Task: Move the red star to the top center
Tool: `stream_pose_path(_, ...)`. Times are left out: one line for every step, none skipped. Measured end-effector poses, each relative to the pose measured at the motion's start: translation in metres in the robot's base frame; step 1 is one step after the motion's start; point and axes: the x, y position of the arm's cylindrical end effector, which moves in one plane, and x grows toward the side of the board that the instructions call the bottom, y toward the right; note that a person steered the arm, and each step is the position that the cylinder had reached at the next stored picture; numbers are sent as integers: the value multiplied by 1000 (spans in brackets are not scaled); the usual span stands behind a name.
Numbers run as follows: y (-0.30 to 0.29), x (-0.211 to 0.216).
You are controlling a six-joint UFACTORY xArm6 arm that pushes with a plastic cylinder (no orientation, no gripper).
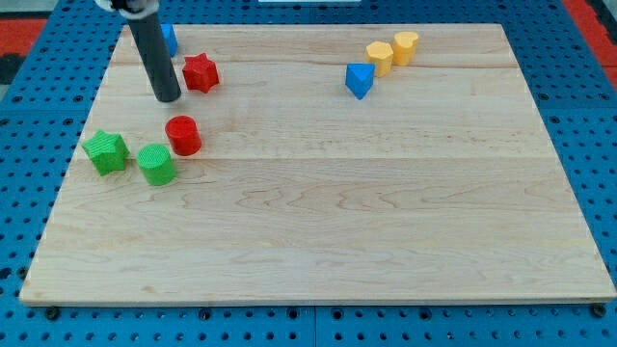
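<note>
Eight blocks sit on your wooden board (pixel 318 241): two red, two green, two yellow, two blue. The red star (pixel 201 72) lies near the view's top left, just right of my tip (pixel 168 98), a bare rod gripping nothing. The red cylinder (pixel 182 135) sits below them.
</note>
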Motion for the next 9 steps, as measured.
stream_pose_path(41, -28)
stream_pose_path(97, -31)
stream_pose_path(110, -49)
stream_pose_path(75, -17)
stream_pose_path(75, -59)
stream_pose_path(87, -70)
stream_pose_path(122, -70)
stream_pose_path(151, -69)
stream_pose_path(149, -58)
